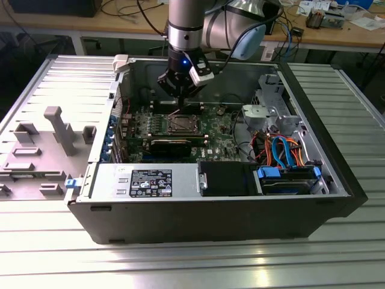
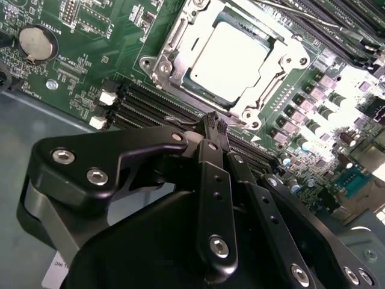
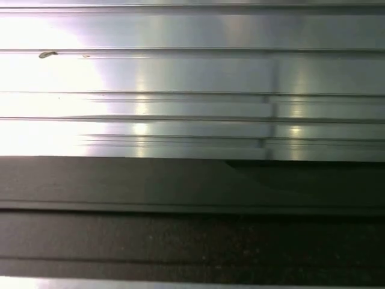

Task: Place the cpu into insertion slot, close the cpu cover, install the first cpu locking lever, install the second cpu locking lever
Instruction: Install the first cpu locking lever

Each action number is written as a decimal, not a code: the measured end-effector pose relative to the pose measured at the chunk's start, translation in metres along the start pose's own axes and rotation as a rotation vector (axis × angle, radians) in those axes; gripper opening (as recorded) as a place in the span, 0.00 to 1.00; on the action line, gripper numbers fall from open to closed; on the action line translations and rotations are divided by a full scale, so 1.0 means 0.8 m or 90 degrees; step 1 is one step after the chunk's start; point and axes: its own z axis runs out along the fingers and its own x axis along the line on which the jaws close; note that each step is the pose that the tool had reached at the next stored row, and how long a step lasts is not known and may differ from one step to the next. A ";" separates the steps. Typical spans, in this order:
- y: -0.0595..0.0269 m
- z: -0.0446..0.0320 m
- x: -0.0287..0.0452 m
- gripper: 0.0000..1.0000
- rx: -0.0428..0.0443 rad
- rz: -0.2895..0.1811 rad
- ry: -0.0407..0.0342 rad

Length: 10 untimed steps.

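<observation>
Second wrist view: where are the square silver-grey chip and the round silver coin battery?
Square silver-grey cpu chip (image 2: 231,61), second wrist view, middle of its metal top.
Round silver coin battery (image 2: 36,43), second wrist view, its flat face.

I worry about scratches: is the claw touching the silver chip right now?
Apart. In the second wrist view the claw ends short, with the cpu cover's frame showing between it and the cpu.

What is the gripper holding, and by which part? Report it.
Nothing that shows: in the second wrist view the gripper is shut with nothing between its fingertips, just beside the cpu cover.
</observation>
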 end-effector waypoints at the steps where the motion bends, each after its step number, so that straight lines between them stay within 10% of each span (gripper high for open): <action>1: 0.000 0.0002 -0.0012 0.11 0.0007 0.000 0.0000; 10: 0.000 0.0050 -0.0173 0.11 0.0028 0.000 0.0001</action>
